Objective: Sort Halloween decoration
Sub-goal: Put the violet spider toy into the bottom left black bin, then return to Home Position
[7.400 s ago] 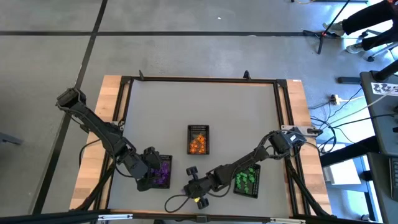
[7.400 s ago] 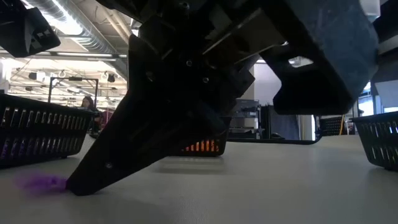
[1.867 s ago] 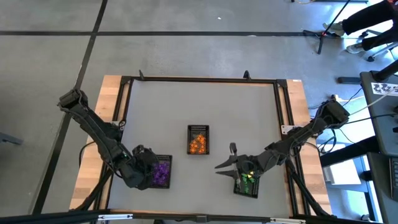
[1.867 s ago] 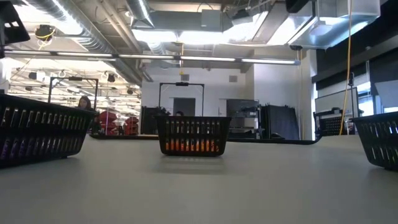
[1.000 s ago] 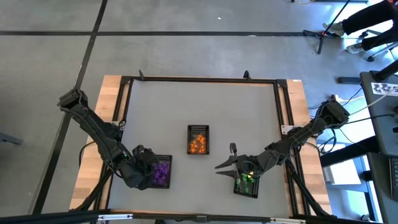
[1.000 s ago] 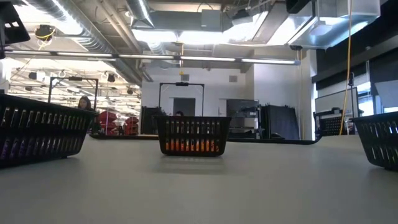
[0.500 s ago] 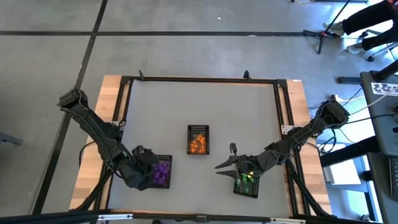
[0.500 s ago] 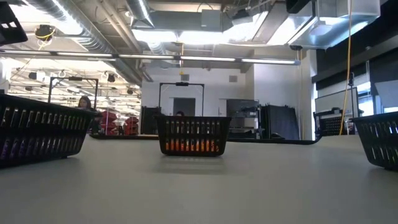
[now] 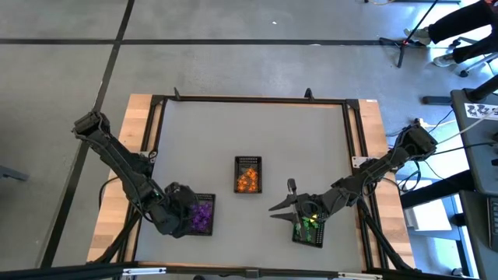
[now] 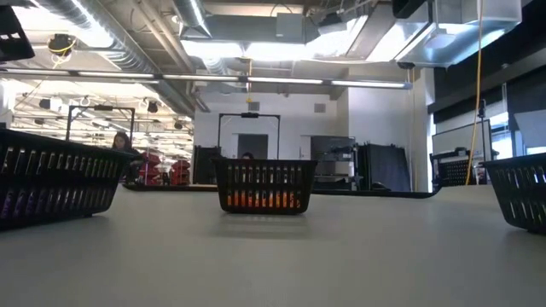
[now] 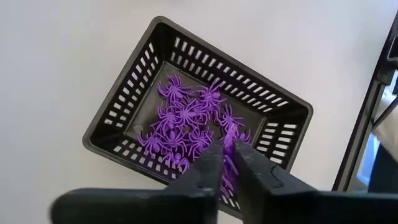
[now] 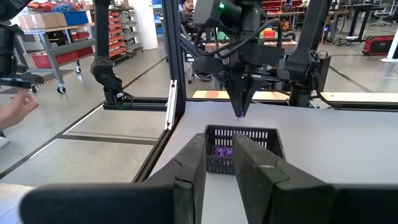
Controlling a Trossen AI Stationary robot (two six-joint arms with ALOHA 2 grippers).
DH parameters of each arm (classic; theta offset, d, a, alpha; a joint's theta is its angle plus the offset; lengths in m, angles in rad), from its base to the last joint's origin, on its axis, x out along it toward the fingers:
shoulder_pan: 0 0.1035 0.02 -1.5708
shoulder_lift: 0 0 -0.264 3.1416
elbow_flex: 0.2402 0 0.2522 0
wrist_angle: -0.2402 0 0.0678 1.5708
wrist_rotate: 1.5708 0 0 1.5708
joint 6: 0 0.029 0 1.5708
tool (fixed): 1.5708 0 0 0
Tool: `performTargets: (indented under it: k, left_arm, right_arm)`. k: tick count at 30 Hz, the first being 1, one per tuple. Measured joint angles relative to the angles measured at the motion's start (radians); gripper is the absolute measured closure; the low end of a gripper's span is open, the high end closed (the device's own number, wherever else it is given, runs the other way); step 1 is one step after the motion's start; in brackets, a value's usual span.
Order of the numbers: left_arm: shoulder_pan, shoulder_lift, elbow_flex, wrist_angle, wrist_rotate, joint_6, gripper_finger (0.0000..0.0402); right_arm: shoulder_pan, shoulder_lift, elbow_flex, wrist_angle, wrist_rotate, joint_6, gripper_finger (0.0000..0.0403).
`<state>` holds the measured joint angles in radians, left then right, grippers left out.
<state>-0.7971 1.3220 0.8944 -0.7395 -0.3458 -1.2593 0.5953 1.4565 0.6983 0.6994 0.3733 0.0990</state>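
The left gripper point(image 11: 226, 149) hangs above the purple tray point(image 11: 199, 112) at the worktop's front-left, fingers pinched on a purple spider point(image 11: 227, 144); next, seemingly, it releases. The right gripper point(image 9: 282, 197), jaws apart, waits near the green tray point(image 9: 309, 227).

Open table point(image 9: 257, 132) lies behind three trays point(image 9: 248, 173), which stand well apart.
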Motion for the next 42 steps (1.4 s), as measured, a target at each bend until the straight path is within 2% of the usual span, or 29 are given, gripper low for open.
performTargets:
  k: [7, 10, 13, 15, 18, 23, 27, 30, 42]
  left_arm:
    - [0.0, 0.0, 0.0, 0.0, -0.042, -0.073, 0.028]
    - [0.0, 0.0, 0.0, 0.001, -0.135, -0.032, 0.0246]
    - [0.0, 0.0, 0.0, 0.025, -0.269, 0.073, 0.0228]
    - [0.0, 0.0, 0.0, 0.063, -0.362, 0.173, 0.0225]
    - [0.0, -0.005, 0.0, 0.145, -0.43, 0.321, 0.0224]
    - [0.001, -0.005, 0.0, 0.303, -0.48, 0.488, 0.0223]
    - [0.001, -0.005, 0.0, 0.399, -0.481, 0.58, 0.0223]
    - [0.001, -0.005, 0.0, 0.411, -0.48, 0.619, 0.0223]
    - [0.001, -0.005, 0.0, 0.411, -0.468, 0.617, 0.0223]
  right_arm:
    - [0.0, 0.0, 0.0, 0.0, 0.0, 0.0, 0.0324]
    - [0.0, 0.0, 0.0, 0.0, 0.0, 0.0, 0.0324]
    - [0.0, 0.0, 0.0, 0.0, 0.0, 0.0, 0.0324]
    - [0.0, 0.0, 0.0, 0.0, 0.0, 0.0, 0.0324]
    - [0.0, 0.0, 0.0, 0.0, 0.0, 0.0, 0.0324]
    - [0.0, 0.0, 0.0, 0.0, 0.0, 0.0, 0.0324]
    - [0.0, 0.0, 0.0, -0.016, 0.0, 0.0, 0.0324]
    - [0.0, 0.0, 0.0, -0.026, 0.0, 0.0, 0.0324]
    - [0.0, 0.0, 0.001, -0.062, 0.0, 0.0, 0.0324]
